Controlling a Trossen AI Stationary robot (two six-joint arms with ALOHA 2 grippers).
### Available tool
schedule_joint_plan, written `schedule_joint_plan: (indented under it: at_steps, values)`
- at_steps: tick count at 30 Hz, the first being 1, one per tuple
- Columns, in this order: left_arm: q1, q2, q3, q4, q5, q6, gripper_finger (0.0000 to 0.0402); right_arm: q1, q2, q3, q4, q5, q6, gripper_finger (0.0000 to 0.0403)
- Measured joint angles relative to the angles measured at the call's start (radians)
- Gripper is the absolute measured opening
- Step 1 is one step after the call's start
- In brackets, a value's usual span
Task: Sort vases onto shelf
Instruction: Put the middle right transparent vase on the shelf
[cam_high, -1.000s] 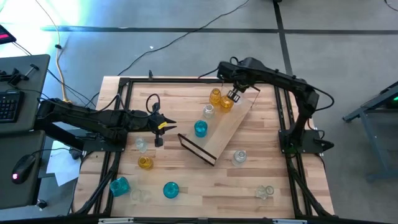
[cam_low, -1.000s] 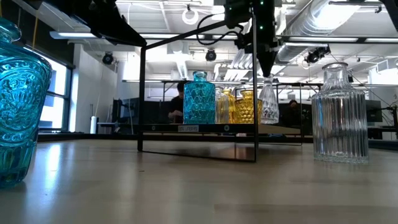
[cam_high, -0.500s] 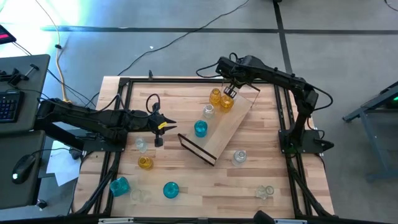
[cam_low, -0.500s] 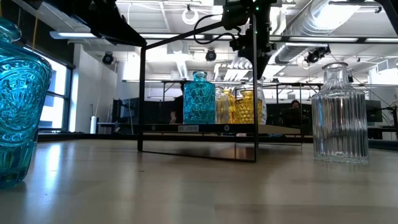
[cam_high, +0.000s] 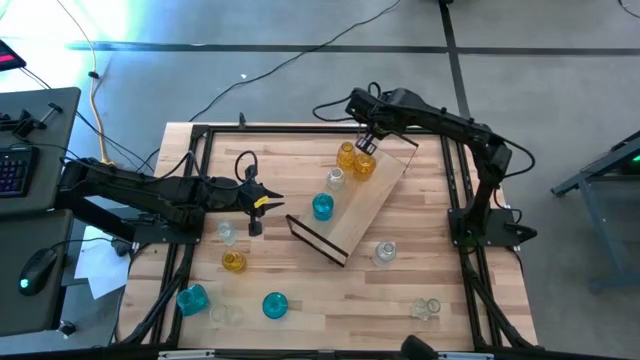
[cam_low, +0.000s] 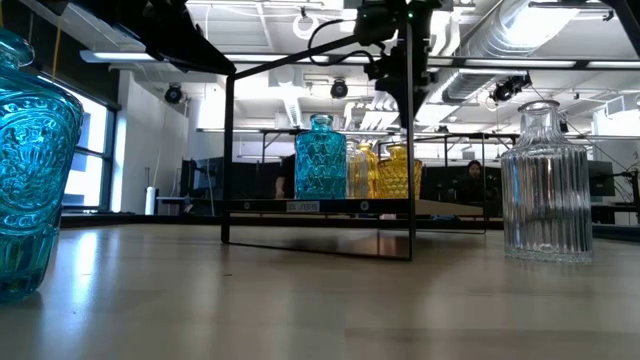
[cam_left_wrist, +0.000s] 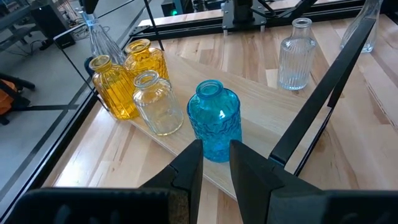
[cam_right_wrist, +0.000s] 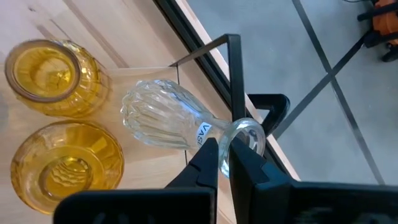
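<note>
The shelf (cam_high: 372, 205) lies slantwise mid-table, its light board on black wire frames. On it stand a teal vase (cam_high: 322, 207), a clear one (cam_high: 336, 178) and two amber ones (cam_high: 346, 155) (cam_high: 364, 166). My right gripper (cam_high: 365, 145) hangs over the shelf's far end, shut on a clear fluted vase (cam_right_wrist: 161, 121). My left gripper (cam_high: 258, 205) waits left of the shelf, fingers (cam_left_wrist: 214, 165) slightly apart and holding nothing, pointing at the teal vase (cam_left_wrist: 213, 119). My right gripper pinches the clear vase's flared rim (cam_right_wrist: 247, 134) between its two fingers, one at the mouth and one outside by the neck. The fingers come steeply from above. The vase hangs tilted below them beside the amber vases (cam_right_wrist: 59, 165); I cannot tell whether its base touches the board.
Loose vases stand on the tabletop: clear ones (cam_high: 385, 253) (cam_high: 427, 308) (cam_high: 228, 232), teal ones (cam_high: 274, 305) (cam_high: 192, 298) and an amber one (cam_high: 234, 262). The shelf's black wire end frame (cam_right_wrist: 233, 74) rises right beside the held vase. Black rails (cam_high: 455, 200) border the table.
My right gripper has carried the clear vase a little toward the table's left and far edges, closer behind the amber vases, and has tipped its wrist. In the low view the vase has slid from right of the amber vases to behind them.
</note>
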Motion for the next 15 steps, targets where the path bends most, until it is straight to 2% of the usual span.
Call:
schedule_joint_plan:
  at_steps: [7,12,15]
  values:
    - [0.000,0.000,0.000,0.000,0.000,0.000,0.0071,0.000,0.031,0.000,0.022,-0.013,-0.015,0.0000]
    - [0.000,0.000,0.000,-0.001,0.000,-0.001,0.0071,0.000,0.057,0.002,0.035,0.028,-0.035,0.0000]
    - [0.000,0.000,0.000,-0.002,0.000,0.000,0.0071,0.000,0.059,0.002,0.058,0.018,-0.043,0.0000]
